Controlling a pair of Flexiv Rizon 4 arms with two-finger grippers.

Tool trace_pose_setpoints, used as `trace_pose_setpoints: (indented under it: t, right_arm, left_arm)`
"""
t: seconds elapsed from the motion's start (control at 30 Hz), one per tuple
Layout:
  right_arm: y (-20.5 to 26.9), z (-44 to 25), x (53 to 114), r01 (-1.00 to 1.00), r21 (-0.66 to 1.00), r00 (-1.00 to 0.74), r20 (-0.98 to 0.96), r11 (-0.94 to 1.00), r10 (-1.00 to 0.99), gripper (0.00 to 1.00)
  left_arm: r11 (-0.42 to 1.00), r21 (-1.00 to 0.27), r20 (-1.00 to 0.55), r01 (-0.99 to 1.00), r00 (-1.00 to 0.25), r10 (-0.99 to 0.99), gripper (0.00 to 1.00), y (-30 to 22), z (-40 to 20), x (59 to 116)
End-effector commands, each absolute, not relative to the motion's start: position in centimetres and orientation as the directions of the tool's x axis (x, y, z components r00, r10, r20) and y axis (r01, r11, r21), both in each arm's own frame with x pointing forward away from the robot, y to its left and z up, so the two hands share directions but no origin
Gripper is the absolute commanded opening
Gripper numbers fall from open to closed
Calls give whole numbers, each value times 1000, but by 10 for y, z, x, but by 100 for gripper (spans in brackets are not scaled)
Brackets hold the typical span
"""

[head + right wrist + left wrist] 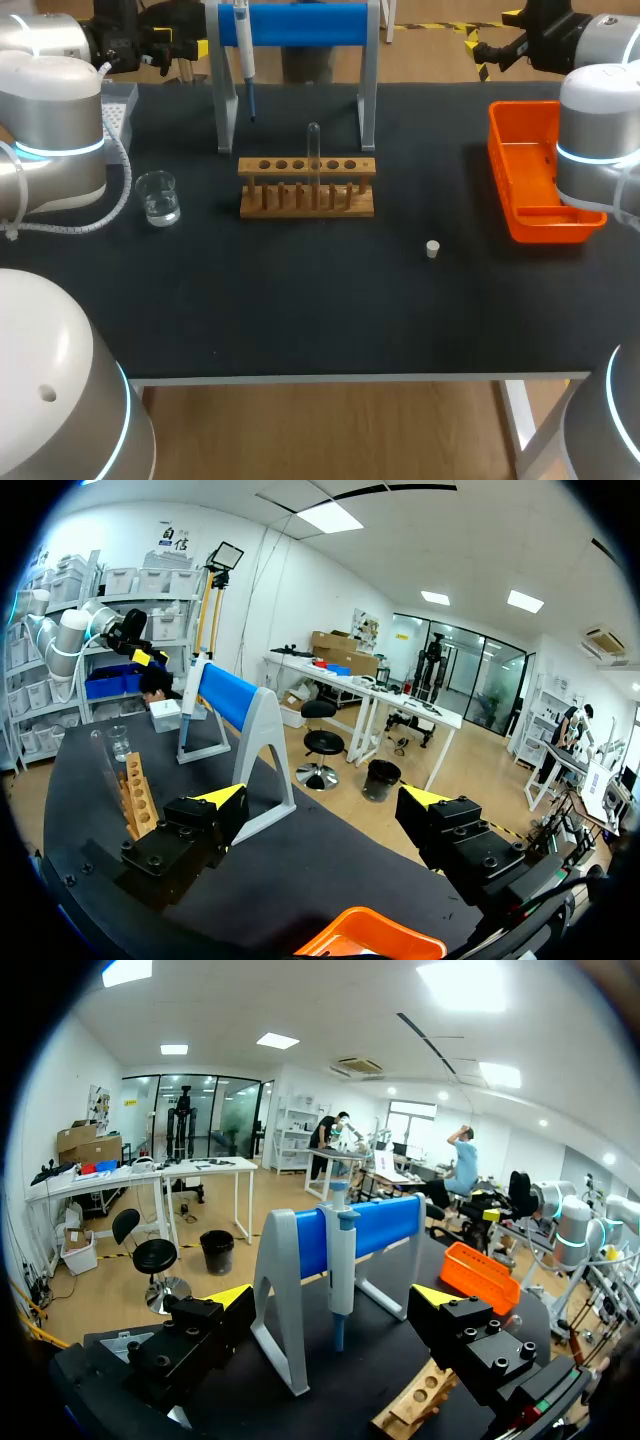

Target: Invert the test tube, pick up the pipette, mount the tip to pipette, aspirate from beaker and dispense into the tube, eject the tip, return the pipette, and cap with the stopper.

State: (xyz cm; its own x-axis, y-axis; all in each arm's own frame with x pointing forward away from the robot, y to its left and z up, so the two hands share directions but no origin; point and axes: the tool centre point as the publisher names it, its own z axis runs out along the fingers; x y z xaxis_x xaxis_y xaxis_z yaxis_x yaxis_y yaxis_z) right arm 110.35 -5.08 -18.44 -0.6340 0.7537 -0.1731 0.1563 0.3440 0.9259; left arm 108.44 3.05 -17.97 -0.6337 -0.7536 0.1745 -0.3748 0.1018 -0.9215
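- Black table [300,320] bearing the labware.
- Blue-barred stand [300,22] at the back, pipette [243,45] hanging on it.
- Left gripper [331,1297] and right gripper [325,798]: both spread wide, holding nothing.
- Wooden rack [306,202] with test tube [313,150] standing in it.
- Beaker [158,197] left of the rack.
- Stopper [432,249] lying right of it.

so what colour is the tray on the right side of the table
The tray is bright orange. It shows best in the head view.

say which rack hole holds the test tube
Fourth from the left end of the rack: the test tube stands in it, the others are empty.
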Motion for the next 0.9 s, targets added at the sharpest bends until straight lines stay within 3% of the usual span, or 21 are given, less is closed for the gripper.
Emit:
trace_pose_setpoints:
  t: [0.03,0.53,0.9]
  right_arm:
    - [-51,-184,1104,156,926,-634,-173,344,754,100]
    - [-51,-184,1104,156,926,-634,-173,344,754,100]
    - [-30,-190,1004,151,940,-752,-91,306,653,100]
  left_arm:
    - [99,-923,174,-371,-633,-754,100,30,-181,1084]
    - [99,-923,174,-371,-633,-754,100,30,-181,1084]
    - [99,-923,174,-371,-633,-754,100,30,-181,1084]
